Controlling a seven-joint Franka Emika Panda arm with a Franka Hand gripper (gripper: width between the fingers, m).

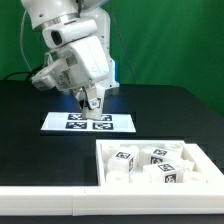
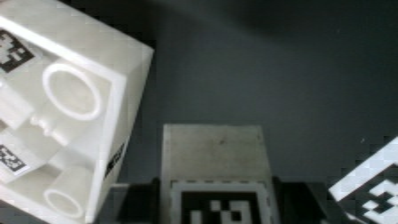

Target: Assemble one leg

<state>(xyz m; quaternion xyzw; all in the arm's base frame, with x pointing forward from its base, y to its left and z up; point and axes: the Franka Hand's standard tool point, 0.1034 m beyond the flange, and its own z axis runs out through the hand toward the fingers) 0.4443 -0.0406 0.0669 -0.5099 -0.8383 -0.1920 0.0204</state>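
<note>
My gripper [image 1: 92, 104] hangs just above the marker board [image 1: 55, 121] and is shut on a leg [image 1: 93, 99], a small white oblong block. In the wrist view the leg [image 2: 214, 150] stands out between my dark fingers [image 2: 139, 200], its black-and-white tag facing the camera, and the gripper [image 2: 217, 205] clamps its near end. Several other tagged white pieces [image 1: 160, 157] lie in the walled white tray [image 1: 150, 146] at the exterior view's lower right.
The white tray with round hollow and tagged pieces in it fills one side of the wrist view. A corner of a tag [image 2: 377, 178] shows on the other side. A white rail [image 1: 45, 204] runs along the table's front edge.
</note>
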